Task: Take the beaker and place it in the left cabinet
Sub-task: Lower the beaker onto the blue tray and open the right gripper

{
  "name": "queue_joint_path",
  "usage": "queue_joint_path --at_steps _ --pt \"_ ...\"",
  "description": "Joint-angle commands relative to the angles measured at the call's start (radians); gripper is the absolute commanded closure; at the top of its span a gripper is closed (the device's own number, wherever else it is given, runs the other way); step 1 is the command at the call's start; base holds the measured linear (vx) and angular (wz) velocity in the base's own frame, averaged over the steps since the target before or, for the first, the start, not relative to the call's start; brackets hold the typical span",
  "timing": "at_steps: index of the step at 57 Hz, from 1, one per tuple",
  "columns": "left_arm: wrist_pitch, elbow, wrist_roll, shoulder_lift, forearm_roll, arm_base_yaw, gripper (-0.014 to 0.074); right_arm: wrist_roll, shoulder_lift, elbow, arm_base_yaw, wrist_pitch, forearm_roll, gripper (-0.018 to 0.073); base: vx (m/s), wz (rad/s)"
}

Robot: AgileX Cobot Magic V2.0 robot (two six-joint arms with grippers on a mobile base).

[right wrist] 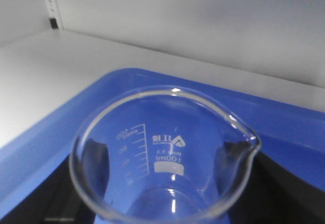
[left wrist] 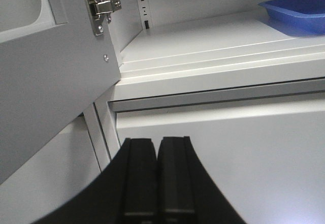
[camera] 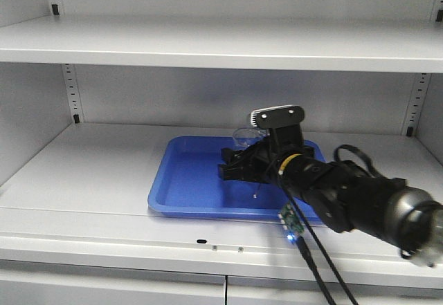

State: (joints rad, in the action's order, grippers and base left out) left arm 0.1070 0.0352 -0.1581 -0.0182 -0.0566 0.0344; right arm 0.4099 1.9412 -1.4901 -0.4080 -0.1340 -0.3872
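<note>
Gripping beaker [right wrist: 162, 153] with right gripper [camera: 242, 155] over tray [camera: 187, 177] at centre (inside cabinet [camera: 90, 160]), with left gripper [left wrist: 157, 178] fingers pressed together at bottom centre.

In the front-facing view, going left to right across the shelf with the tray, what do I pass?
The left slotted rail → beaker → right slotted rail. The blue tray and right arm overlap the beaker, so I skip them.

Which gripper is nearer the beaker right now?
Right. The right gripper grips the beaker over the blue tray; the left gripper sits shut, down below the shelf edge, well away.
</note>
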Motion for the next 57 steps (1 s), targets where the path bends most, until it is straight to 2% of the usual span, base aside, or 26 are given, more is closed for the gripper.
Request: queue_joint_path --at_steps 1,25,36,45,57 --pt "-0.088 -0.018 0.002 -0.011 -0.005 0.0 0.0603 -0.009 -0.001 -0.095 0.004 -0.057 -0.021 0.056 0.0 0.0" --pt "-0.088 -0.018 0.002 -0.011 -0.005 0.0 0.0603 -0.009 0.075 -0.108 0.004 -0.025 -0.022 0.054 0.0 0.0" --pt "-0.088 -0.018 0.002 -0.011 -0.005 0.0 0.0603 -0.008 0.078 -0.108 0.003 -0.005 -0.02 0.0477 0.0 0.0" --pt "-0.088 -0.018 0.002 -0.011 -0.005 0.0 0.0603 -0.008 0.078 -0.108 0.001 -0.004 -0.02 0.033 0.0 0.0" --pt "-0.088 -0.018 0.002 -0.011 -0.005 0.0 0.0603 -0.008 0.078 -0.108 0.001 -0.004 -0.02 0.0013 0.0 0.0"
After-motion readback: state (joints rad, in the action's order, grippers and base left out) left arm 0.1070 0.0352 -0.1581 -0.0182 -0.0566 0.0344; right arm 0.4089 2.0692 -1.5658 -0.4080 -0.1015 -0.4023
